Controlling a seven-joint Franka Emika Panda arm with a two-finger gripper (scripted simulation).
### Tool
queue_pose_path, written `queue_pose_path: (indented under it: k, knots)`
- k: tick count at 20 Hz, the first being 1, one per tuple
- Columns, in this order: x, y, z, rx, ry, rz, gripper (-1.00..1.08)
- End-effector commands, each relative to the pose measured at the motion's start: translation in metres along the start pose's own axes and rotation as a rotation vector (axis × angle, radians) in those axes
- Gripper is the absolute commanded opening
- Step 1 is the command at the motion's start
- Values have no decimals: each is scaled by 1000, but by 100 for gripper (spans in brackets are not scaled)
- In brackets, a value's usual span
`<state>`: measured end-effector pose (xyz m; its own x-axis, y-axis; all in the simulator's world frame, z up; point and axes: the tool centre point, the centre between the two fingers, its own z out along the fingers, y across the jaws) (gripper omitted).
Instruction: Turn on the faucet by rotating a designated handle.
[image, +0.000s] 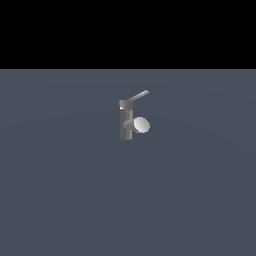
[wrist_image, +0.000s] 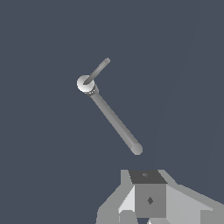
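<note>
The faucet (image: 126, 122) is a small dark grey upright post in the middle of the exterior view, with a stubby spout ending in a pale oval face (image: 141, 125). The handle (image: 137, 96), a thin light grey lever, rises from the post top toward the exterior view's right. In the wrist view the faucet (wrist_image: 114, 121) is a long grey bar under a pale round cap (wrist_image: 85, 83), and the thin handle (wrist_image: 98, 70) sticks out from that cap. My gripper (wrist_image: 148, 199) shows only as grey blocks at the picture's edge, apart from the faucet. Its fingertips are in view.
The faucet stands on a flat, plain blue-grey floor (image: 60, 200). A black band fills the top of the exterior view. The arm does not show in the exterior view.
</note>
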<state>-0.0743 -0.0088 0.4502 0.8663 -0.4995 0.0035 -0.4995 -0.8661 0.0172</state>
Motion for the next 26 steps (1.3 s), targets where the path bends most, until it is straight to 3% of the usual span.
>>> queue_pose_path:
  k: [1, 13, 26]
  knots:
    - [20, -8, 12, -1, 1, 65, -100]
    - [108, -40, 85, -2, 3, 368, -100]
    - [186, -60, 194, 7, -3, 694, -100]
